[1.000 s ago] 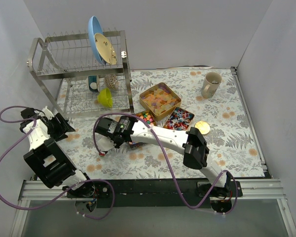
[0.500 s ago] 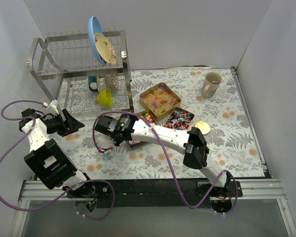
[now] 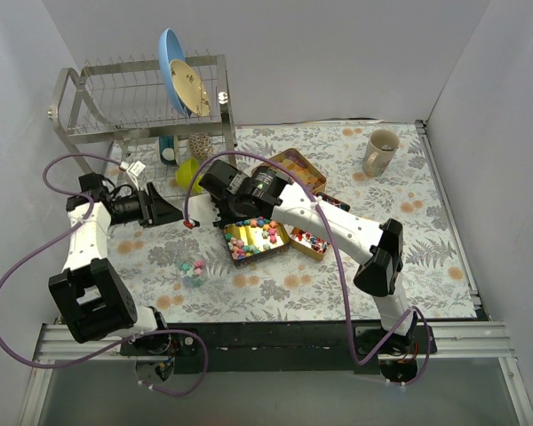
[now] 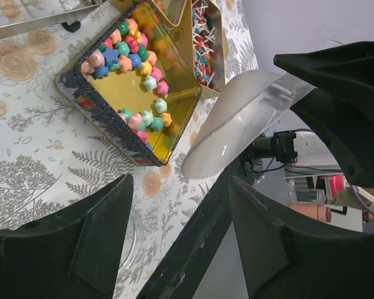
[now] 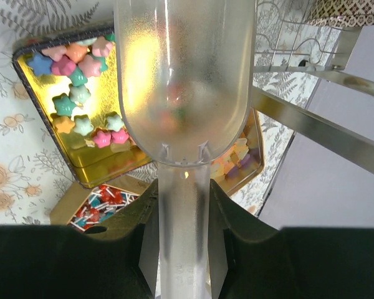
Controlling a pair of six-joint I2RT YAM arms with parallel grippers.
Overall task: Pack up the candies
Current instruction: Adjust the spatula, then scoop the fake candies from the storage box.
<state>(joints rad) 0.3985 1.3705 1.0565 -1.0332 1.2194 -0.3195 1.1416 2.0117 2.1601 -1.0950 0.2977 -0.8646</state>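
Gripping a clear scoop (image 5: 184, 81), the right end effector (image 5: 182, 205) hangs near star candies (image 5: 68, 103) in a gold tin (image 5: 112, 163). We spot a few in a clear bowl on the worktop (image 3: 426, 231); left end effector (image 4: 181, 184) spread empty.

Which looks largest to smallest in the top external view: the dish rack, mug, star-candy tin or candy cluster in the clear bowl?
1. dish rack
2. star-candy tin, partly hidden
3. mug, much smaller
4. candy cluster
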